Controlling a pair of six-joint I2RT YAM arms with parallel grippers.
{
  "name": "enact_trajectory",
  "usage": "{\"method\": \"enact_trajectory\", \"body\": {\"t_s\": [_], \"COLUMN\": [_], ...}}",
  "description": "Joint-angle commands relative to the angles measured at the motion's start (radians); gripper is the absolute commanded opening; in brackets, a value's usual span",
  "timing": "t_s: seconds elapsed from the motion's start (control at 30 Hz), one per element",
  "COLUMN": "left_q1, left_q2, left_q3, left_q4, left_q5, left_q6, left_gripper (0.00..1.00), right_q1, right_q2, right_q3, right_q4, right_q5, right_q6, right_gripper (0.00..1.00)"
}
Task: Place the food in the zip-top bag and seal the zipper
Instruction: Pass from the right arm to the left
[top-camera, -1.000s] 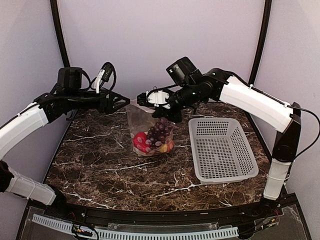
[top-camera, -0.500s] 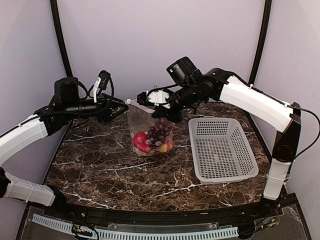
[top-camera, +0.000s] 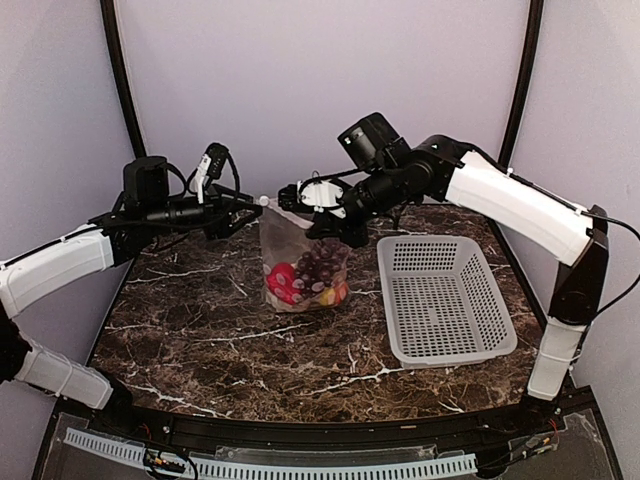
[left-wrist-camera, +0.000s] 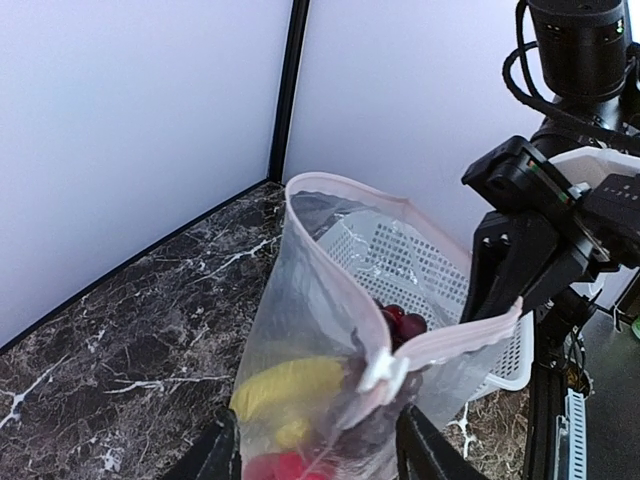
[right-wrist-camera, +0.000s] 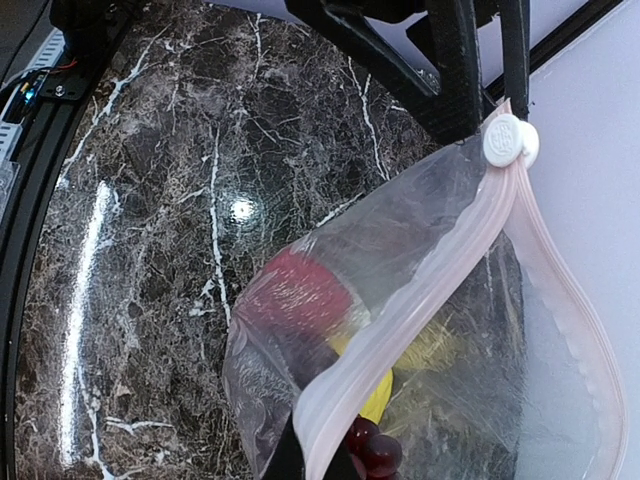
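1. The right claw is pinched shut on the zipper at one end of the zip-top bag, holding that end up.
2. The left claw stands part open at the opposite end of the bag's mouth. Its fingers straddle that corner, one on each side, and it is unclear whether they touch the plastic.
3. The white slider sits at the end of the zipper right by the left claw's fingertips, well apart from the right claw.
4. The bag hangs between the two claws with its mouth upward, and its bottom appears to rest on the marble table.
5. Between the claws the mouth gapes, with the two zipper strips bowed apart.
6. Inside the bag, below both claws, lie a red piece, the dark grape bunch and a yellow piece.
7. A white perforated basket sits on the table beyond the right claw's outer side, apart from the bag.
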Motion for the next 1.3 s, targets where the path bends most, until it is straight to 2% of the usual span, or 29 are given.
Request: {"method": "enact_trajectory", "body": {"t_s": [0.0, 0.17, 0.4, 0.5, 0.73, 0.97, 1.07, 1.27], "left_q1": [0.013, 0.013, 0.012, 0.012, 0.012, 0.012, 0.012, 0.012], "left_q2": [0.040, 0.087, 0.092, 0.100, 0.122, 0.143, 0.167, 0.183], "left_q3": [-0.021, -0.026, -0.069, -0.067, -0.073, -0.079, -0.081, -0.072], "left_q4": [0.118, 0.208, 0.308, 0.327, 0.369, 0.410, 0.482, 0.487], "left_q5": [0.035, 0.146, 0.221, 0.238, 0.241, 0.250, 0.268, 0.277], "left_q6": [-0.032, -0.069, -0.075, -0.093, -0.119, -0.147, -0.206, -0.206], "left_gripper": [0.50, 0.42, 0.43, 0.41, 0.29, 0.29, 0.29, 0.28], "right_q1": [-0.004, -0.005, -0.005, -0.005, -0.005, -0.006, -0.008, -0.012], "right_q2": [-0.063, -0.065, -0.061, -0.055, -0.050, -0.048, -0.049, -0.049], "right_q3": [-0.016, -0.022, -0.024, -0.025, -0.016, -0.016, -0.016, -0.016], "right_q4": [0.016, 0.013, 0.017, 0.021, 0.026, 0.036, 0.039, 0.052], "right_q5": [-0.052, -0.055, -0.039, -0.033, -0.022, -0.011, -0.001, 0.027], "right_q6": [0.012, 0.010, 0.007, 0.007, 0.012, 0.016, 0.016, 0.028], "right_gripper": [0.00, 0.00, 0.00, 0.00, 0.00, 0.00, 0.00, 0.00]}}
